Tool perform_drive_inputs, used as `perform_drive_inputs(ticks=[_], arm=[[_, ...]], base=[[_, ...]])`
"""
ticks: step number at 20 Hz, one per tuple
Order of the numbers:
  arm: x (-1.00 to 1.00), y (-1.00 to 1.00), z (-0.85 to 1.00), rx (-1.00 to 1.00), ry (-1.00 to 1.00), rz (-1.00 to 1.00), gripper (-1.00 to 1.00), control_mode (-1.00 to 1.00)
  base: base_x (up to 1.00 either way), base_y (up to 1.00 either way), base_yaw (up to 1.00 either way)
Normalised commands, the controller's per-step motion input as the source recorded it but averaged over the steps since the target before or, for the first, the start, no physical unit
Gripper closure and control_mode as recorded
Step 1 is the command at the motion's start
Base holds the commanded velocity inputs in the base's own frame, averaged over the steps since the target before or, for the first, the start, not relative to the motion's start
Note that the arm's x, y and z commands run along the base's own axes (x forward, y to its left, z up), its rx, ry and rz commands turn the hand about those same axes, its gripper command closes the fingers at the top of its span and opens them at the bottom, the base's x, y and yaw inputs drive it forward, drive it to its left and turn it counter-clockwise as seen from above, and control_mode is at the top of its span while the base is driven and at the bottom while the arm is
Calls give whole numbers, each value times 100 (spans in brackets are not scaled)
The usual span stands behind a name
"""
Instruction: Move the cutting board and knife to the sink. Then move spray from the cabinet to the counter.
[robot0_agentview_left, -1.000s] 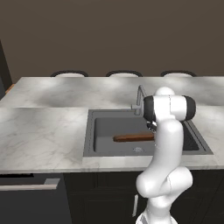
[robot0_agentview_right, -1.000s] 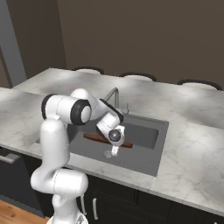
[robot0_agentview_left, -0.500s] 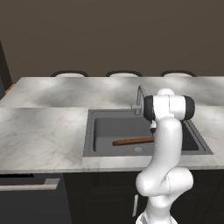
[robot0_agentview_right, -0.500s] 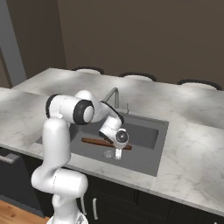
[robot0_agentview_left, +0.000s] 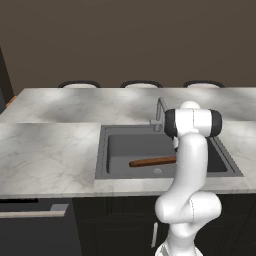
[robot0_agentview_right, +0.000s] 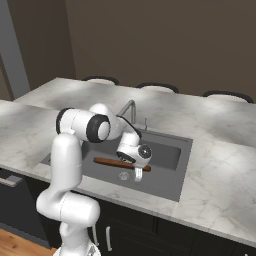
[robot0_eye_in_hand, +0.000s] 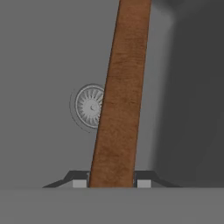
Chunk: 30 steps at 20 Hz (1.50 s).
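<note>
Cutting board in the sink, gripper closed around its near end.

Hand view: the gripper stands narrow, a fingertip on either side of the cutting board, each tight against its edge. The board runs away from the gripper across the grey sink floor and covers part of the round drain. Right base view: the gripper points down into the sink at the right end of the board, which lies low in the basin. Left base view: the board lies across the sink, its right end hidden behind the arm. Beyond, the faucet stands at the back rim, with the marble worktop all round the basin.
</note>
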Motion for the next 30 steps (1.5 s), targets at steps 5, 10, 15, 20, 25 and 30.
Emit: perform_drive_inputs(ticks=[5, 10, 15, 20, 25, 30], arm=[[2, 0, -12, 0, 8, 4, -100, -100], [0, 0, -10, 0, 7, 0, -100, -100], [0, 0, -3, 0, 5, 0, -100, -100], [0, 0, 0, 0, 4, 0, -100, -100], [-9, 0, 5, 0, 5, 0, -100, -100], [-19, 0, 11, 0, 5, 0, -100, -100]], base=[[0, 0, 0], [0, 0, 0], [0, 0, 0], [0, 0, 0], [0, 0, 0], [0, 0, 0]])
